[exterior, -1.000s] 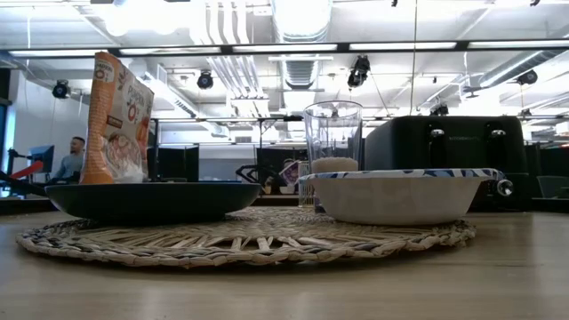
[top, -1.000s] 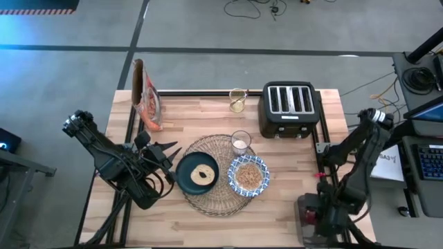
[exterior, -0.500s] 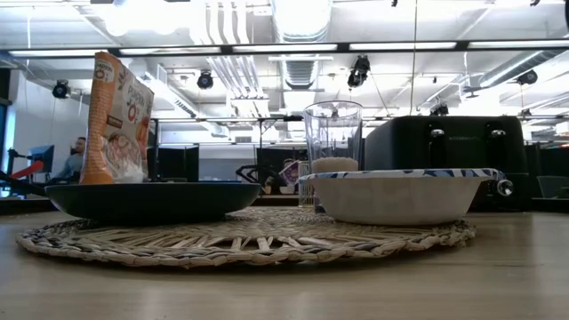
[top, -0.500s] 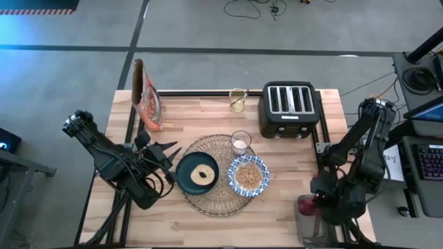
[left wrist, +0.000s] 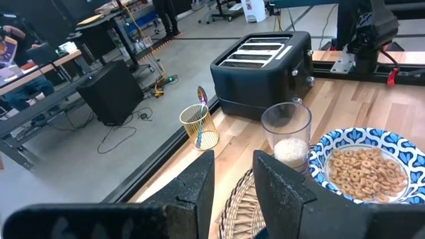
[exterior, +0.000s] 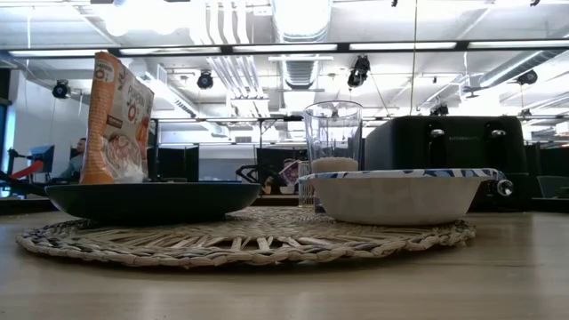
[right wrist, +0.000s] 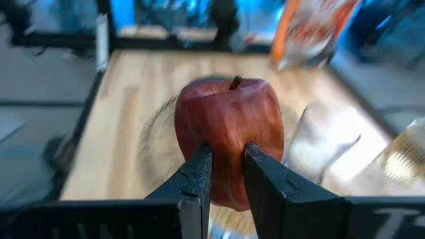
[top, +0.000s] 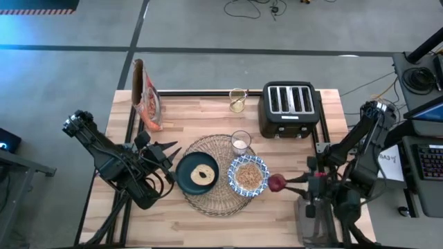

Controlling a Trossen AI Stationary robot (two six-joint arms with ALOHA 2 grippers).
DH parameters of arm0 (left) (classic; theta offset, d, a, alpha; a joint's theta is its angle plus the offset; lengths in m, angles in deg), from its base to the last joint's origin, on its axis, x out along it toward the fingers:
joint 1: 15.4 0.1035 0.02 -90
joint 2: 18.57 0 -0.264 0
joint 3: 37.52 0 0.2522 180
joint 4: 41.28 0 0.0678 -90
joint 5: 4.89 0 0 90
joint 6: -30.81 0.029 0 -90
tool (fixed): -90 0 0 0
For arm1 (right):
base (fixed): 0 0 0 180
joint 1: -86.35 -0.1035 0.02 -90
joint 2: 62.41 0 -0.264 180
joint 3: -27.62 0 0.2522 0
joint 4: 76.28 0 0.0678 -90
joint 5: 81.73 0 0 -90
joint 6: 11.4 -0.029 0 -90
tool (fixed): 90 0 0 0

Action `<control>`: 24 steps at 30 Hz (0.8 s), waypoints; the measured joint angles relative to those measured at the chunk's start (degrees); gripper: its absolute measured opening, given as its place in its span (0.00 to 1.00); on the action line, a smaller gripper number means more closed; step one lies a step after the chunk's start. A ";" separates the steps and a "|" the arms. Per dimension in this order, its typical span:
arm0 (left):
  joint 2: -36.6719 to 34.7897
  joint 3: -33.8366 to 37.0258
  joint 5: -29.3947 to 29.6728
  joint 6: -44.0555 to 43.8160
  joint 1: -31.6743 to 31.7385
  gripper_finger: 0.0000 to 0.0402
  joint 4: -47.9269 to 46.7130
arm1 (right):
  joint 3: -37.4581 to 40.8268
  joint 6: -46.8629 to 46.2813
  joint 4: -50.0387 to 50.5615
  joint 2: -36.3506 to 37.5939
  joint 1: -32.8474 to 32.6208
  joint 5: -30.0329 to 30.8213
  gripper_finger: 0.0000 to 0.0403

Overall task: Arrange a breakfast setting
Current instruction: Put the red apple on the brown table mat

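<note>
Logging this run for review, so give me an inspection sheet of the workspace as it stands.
Surface: wooden table.
Job's things: placemat carries plate, bowl of cereal, glass.
Clutter: toaster, snack bag, wire cup.
Hands: right hand shut on apple, beside the bowl; left hand waits near the plate.
Cables: on the floor beyond the table.
Surroundings: desks, person seated.
</note>
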 joint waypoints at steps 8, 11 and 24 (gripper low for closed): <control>0.00 0.34 1.67 -0.28 0.00 0.22 0.47 | 0.00 3.75 -12.93 -8.20 4.54 20.64 0.16; 0.00 2.24 2.26 -0.23 0.01 0.22 1.12 | 0.00 2.64 -15.92 -11.74 7.62 23.41 0.16; 0.00 7.89 2.93 4.00 0.50 0.22 5.73 | -2.65 3.49 -21.52 -19.62 20.19 23.41 0.16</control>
